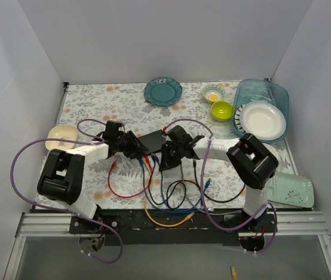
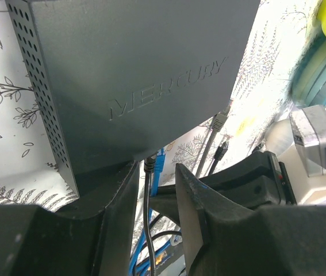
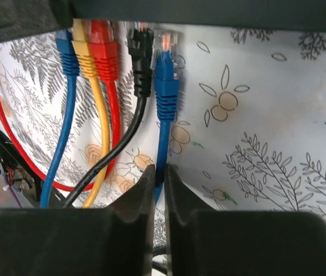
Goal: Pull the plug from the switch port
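The switch (image 1: 153, 140) is a flat black box (image 2: 140, 75) marked MERCURY, lying mid-table. Its port edge (image 3: 208, 11) holds blue, yellow, red, black and blue plugs side by side. My right gripper (image 1: 164, 158) (image 3: 158, 172) is shut on the blue cable (image 3: 163, 144) a little below the rightmost blue plug (image 3: 166, 75). That plug's clear tip shows at the port. My left gripper (image 1: 135, 149) (image 2: 157, 172) is at the box's near corner. Its fingers (image 2: 117, 218) stand partly apart, with a black cable (image 2: 146, 207) running between them.
Loose cables (image 1: 171, 195) coil toward the front edge. A teal plate (image 1: 163, 91), small bowl (image 1: 213, 92) and green bowl (image 1: 222, 109) sit at the back. A clear blue tub (image 1: 279, 96) holds a white plate. A cream dish (image 1: 60, 137) is left, a mint tray (image 1: 291, 189) right.
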`<action>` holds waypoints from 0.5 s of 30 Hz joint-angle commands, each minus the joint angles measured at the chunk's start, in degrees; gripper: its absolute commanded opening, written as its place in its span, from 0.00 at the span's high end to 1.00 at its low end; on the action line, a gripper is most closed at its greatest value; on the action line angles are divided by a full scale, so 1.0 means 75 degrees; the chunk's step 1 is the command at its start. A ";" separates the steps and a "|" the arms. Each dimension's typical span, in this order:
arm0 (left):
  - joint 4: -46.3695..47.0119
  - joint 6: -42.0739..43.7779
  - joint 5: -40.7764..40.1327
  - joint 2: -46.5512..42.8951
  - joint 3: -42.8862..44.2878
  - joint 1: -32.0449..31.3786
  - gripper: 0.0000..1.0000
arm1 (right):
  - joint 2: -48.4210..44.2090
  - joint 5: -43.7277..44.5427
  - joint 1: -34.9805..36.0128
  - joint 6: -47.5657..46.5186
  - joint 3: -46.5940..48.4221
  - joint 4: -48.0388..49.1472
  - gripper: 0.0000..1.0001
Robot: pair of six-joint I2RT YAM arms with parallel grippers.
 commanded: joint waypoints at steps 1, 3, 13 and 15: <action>-0.0043 0.0066 -0.0109 0.0027 -0.0036 0.0040 0.68 | -0.0185 0.0834 0.0003 -0.0293 -0.0131 -0.0973 0.91; -0.0043 0.0078 -0.0133 0.0015 -0.0001 0.0040 0.68 | -0.0747 0.1293 -0.0149 -0.0270 -0.0388 -0.1359 0.94; -0.0078 0.0136 -0.0179 0.0004 -0.0083 0.0040 0.68 | -0.3570 0.3402 -0.2235 -0.0737 -0.1678 -0.2475 0.99; -0.0078 0.0136 -0.0191 0.0003 -0.0106 0.0040 0.68 | -0.3912 0.3323 -0.2248 -0.0902 -0.1655 -0.2230 0.78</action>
